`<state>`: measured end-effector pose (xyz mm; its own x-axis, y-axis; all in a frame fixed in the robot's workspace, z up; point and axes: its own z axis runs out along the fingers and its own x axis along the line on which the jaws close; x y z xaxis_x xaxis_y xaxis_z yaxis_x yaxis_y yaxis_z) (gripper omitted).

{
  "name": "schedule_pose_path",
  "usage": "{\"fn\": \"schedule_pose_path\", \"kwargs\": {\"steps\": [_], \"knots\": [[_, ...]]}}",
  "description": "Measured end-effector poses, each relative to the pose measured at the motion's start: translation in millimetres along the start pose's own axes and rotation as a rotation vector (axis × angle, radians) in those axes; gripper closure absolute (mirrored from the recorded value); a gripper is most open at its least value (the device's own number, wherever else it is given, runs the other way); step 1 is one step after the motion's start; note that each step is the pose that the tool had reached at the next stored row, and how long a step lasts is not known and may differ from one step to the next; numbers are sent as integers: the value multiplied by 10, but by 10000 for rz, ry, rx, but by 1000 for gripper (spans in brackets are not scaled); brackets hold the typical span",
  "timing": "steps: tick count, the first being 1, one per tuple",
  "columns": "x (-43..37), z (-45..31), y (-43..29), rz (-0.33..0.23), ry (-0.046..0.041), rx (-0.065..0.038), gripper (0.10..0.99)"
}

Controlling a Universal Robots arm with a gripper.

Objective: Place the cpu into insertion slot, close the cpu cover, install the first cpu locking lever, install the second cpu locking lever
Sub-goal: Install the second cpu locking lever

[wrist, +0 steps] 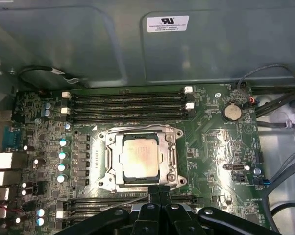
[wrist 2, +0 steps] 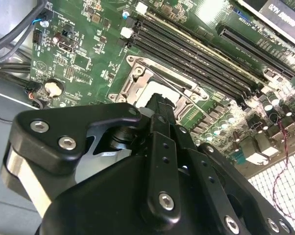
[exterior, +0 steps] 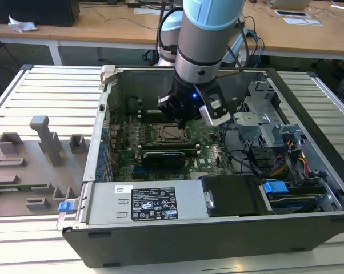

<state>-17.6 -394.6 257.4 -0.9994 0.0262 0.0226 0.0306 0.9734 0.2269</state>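
While the cpu (wrist: 141, 161) already sits in the slot (wrist: 110, 182) with the cover (wrist: 173, 156) down, the gripper (wrist: 159, 190), fingers pressed together and empty, hovers just beside it; levers look unfinished.

One silvery-grey square cpu (wrist: 141, 160) sits under one silvery metal frame cover (wrist: 140, 138), beside eight long narrow black memory slots (wrist: 128, 104) and one round silver coin battery (wrist: 232, 112).

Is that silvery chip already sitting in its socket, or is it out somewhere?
In. In the first wrist view the cpu lies flat inside the insertion slot on the green board, with the cpu cover framing it.
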Motion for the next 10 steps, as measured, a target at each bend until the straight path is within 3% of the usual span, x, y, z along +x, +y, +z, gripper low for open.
{"fn": "schedule_pose_path", "kwargs": {"steps": [6, 10], "knots": [[-2, 63, -17, 0, 0, 1, 980], [36, 128, -74, -1, 0, 1, 980]]}}
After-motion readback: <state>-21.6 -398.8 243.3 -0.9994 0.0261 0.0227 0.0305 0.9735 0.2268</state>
